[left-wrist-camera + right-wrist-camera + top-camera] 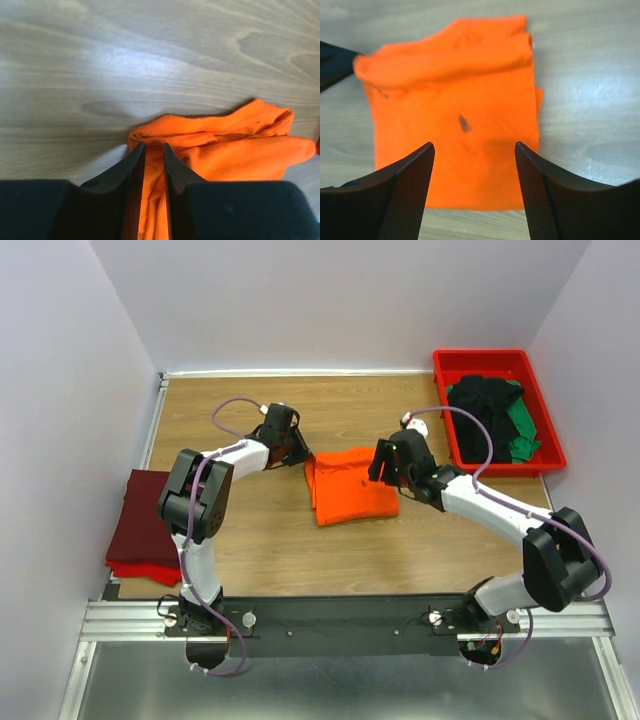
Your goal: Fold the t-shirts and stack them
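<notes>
Mid-table: orange t-shirt (352, 488), soft matte knit, folded to a rough rectangle. Far edge rolled into a thick, rounded ridge; near part flat and smooth. Small dark fleck near the middle of the top layer, too blurred to tell what. Left edge bunched into loose wrinkles.

Underneath: table (270, 540) of pale brown wood-grain laminate with a faint sheen.

Left gripper (154, 146): black, smooth, tapering fingers (134, 165) drawn almost together, only a thin slot between them. Orange cloth filling that slot, jaws opening at the shirt's left edge. Tips low, at the tabletop.

Right gripper (475, 145): jaws spread wide, inner pads (415, 185) finely cross-hatched like mesh. Nothing between them. Hanging over the far-right part of the orange shirt; contact with the cloth not discernible.

Left edge of table: maroon t-shirt (145, 520), folded flat and square, lying on a red t-shirt (135, 572) showing as a bright strip along the near side.

Far right corner: rigid, glossy red plastic tray (480, 356), rectangular with a raised rim. Inside, a crumpled black t-shirt (485, 400) heaped over a green t-shirt (522, 425), both unfolded, well apart from the orange one.

Both arms white-shelled with black joints, lilac cables looping along them.
</notes>
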You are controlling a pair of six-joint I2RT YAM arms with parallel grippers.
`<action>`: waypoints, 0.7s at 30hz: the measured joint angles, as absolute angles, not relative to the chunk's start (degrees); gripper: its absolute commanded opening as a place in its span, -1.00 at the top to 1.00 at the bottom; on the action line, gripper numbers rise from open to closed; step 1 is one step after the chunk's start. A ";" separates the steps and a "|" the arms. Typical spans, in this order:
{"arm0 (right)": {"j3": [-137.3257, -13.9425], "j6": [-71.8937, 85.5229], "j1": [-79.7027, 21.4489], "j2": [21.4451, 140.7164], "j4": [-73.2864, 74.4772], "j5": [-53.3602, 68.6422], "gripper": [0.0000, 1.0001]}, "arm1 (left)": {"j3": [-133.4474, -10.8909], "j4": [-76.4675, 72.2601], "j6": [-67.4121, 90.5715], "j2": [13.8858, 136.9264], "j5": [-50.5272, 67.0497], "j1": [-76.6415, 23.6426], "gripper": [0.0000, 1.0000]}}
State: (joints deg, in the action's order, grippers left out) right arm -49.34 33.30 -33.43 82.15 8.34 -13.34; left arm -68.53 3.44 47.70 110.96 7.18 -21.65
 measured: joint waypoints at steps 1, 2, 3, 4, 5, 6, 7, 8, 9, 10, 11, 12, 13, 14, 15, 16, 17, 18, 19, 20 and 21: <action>-50.74 33.06 -33.43 82.19 8.95 -13.85 -0.45 | -69.14 3.64 47.16 110.89 7.07 -21.63 0.09; -52.66 32.77 -33.43 82.76 9.23 -14.37 -0.44 | -69.60 3.77 46.72 110.80 6.96 -21.61 0.05; -54.04 32.47 -33.43 83.35 9.15 -14.57 -0.45 | -70.11 3.95 46.24 110.69 6.57 -21.61 0.01; -56.23 32.16 -33.43 84.62 9.10 -14.94 -0.45 | -70.43 4.40 45.63 110.34 6.07 -21.61 -0.05; -57.65 31.86 -33.43 85.58 9.04 -15.18 -0.45 | -70.54 4.75 45.19 110.10 5.80 -21.61 -0.07; -59.53 31.44 -33.43 87.37 8.97 -15.94 -0.45 | -70.91 5.65 44.40 109.45 5.26 -21.61 -0.08; -60.75 31.16 -33.43 88.68 8.97 -16.62 -0.45 | -71.18 6.11 43.68 109.06 4.91 -21.54 -0.08; -61.39 30.87 -33.43 89.65 8.97 -17.12 -0.45 | -71.88 6.90 42.65 108.60 4.62 -21.50 -0.09; -62.26 30.50 -32.97 91.18 9.13 -17.30 -0.45 | -72.71 7.51 41.74 108.25 4.43 -21.47 -0.09; -62.81 30.17 -32.73 92.33 9.21 -17.37 -0.45 | -73.36 8.03 40.80 108.03 4.25 -21.47 -0.10; -63.35 29.89 -32.32 93.30 9.26 -17.37 -0.45 | -73.71 8.25 40.25 107.81 4.12 -21.52 -0.10; -64.20 29.47 -31.59 94.63 9.56 -17.39 -0.45 | -73.76 8.36 39.62 107.35 3.97 -21.65 -0.09; -64.99 29.19 -30.98 95.70 9.65 -17.41 -0.44 | -73.69 8.91 38.89 106.89 3.77 -21.78 -0.09; -65.71 28.77 -30.17 96.73 9.74 -17.39 -0.44 | -73.67 9.08 38.59 106.80 3.73 -21.85 -0.09; -66.41 28.40 -29.58 97.54 9.78 -17.34 -0.44 | -73.38 9.28 38.19 106.45 3.66 -22.22 -0.08; -67.26 28.10 -28.93 98.50 9.76 -17.32 -0.43 | -73.21 9.39 37.91 106.39 3.66 -22.39 -0.07; -67.61 27.90 -28.38 99.04 9.76 -17.30 -0.42 | -73.06 9.54 37.65 106.39 3.66 -22.70 -0.06; -67.81 27.79 -27.99 99.31 9.78 -17.30 -0.38 | -72.69 9.58 37.41 106.39 3.66 -23.07 -0.03; -68.07 27.59 -27.29 99.70 9.80 -17.30 -0.35 | -72.34 9.72 37.28 106.39 3.68 -23.49 -0.02; -68.18 27.51 -26.94 99.90 9.80 -17.30 -0.35 | -72.07 9.72 37.26 106.39 3.66 -23.81 -0.01; -68.29 27.35 -26.63 100.16 9.80 -17.30 -0.33 | -71.77 9.69 37.26 106.39 3.68 -24.21 -0.01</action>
State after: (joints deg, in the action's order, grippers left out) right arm -68.29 27.35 -26.63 100.16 9.80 -17.30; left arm -71.77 9.69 37.26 106.39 3.68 -24.21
